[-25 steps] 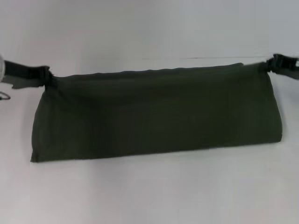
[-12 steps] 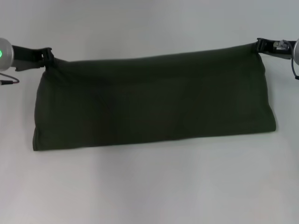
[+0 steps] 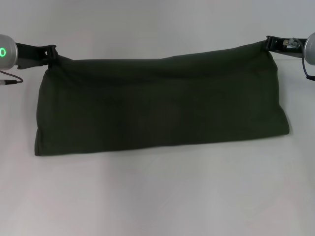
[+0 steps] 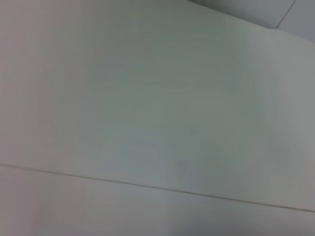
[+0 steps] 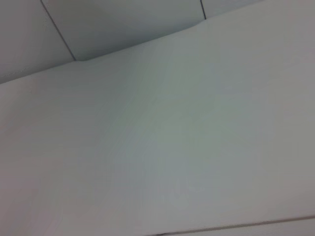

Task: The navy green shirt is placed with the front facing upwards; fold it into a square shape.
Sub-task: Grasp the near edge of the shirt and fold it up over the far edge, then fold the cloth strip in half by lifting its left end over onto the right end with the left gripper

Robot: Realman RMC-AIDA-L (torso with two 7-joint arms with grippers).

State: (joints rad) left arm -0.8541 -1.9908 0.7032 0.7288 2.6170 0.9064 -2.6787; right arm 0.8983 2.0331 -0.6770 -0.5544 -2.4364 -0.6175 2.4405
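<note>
**Shirt held by its two far corners, long axis running across the table**

Head view: the navy green shirt [image 3: 162, 105] lies as a wide dark band, its long axis running from 9 o'clock to 3 o'clock across the white table [image 3: 157, 196]. Its near edge rests on the table toward 6 o'clock; its far edge, toward 12 o'clock, is raised and strung between the two grippers. The left gripper [image 3: 50, 53] is clenched on the far corner at about 10 o'clock of the cloth, and the right gripper [image 3: 269, 43] is clenched on the far corner at about 2 o'clock. The right corner sits a little higher than the left, so the top edge slopes. From each set of jaws the body of the shirt hangs inward and toward 6 o'clock, and neither arm is nearer to it than the other. I judge the coming fold turns on this: both held corners must travel together along the 12-to-6 line, across the long axis, to lay the far edge flat.

The cloth is matte, soft and limp, sagging in shallow folds between the corners; no lettering or collar shows, so it appears already doubled. The table is smooth and plain.

Left wrist view: only pale, flat surface with a thin seam line; no shirt or fingers in sight.

Right wrist view: the same pale surface and panel seams, nothing of the shirt.
</note>
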